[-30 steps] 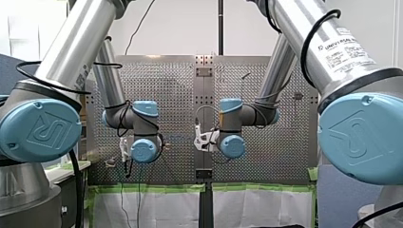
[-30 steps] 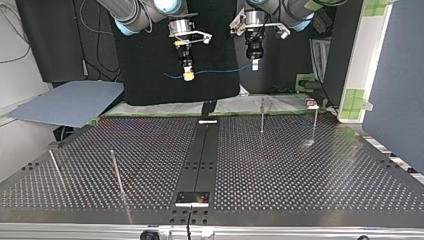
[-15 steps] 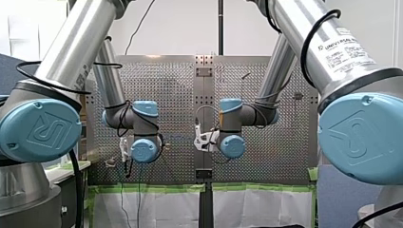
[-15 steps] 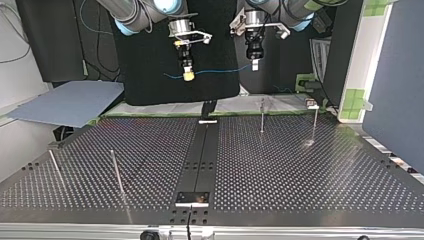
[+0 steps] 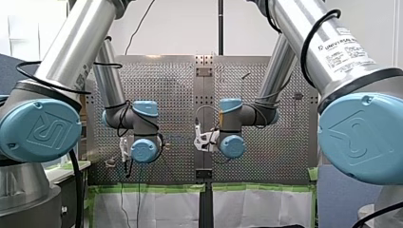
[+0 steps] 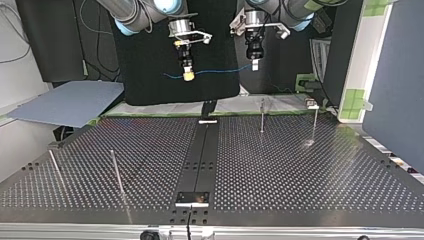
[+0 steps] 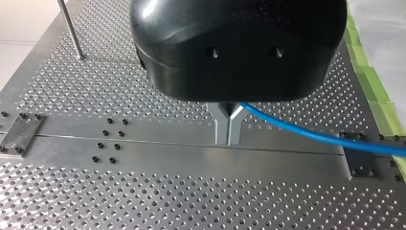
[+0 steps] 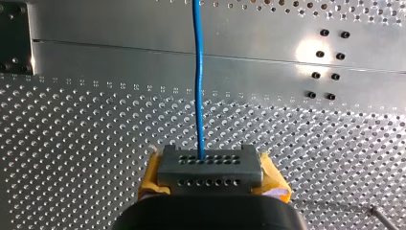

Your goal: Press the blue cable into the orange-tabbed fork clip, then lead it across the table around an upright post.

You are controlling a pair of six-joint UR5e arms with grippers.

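You see the thin blue cable (image 6: 220, 71) strung in midair, my left gripper (image 6: 254, 65) and my right gripper (image 6: 188, 75) each clamped on it, above the table (image 6: 300, 165), label (image 5: 344, 47) on my right arm (image 5: 294, 23) reading UNIVERSAL ROBOTS

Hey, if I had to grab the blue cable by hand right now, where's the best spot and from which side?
Probably the free span of blue cable between my right gripper and my left gripper. Come from below: both arms crowd it from above, and it hangs clear of the table.
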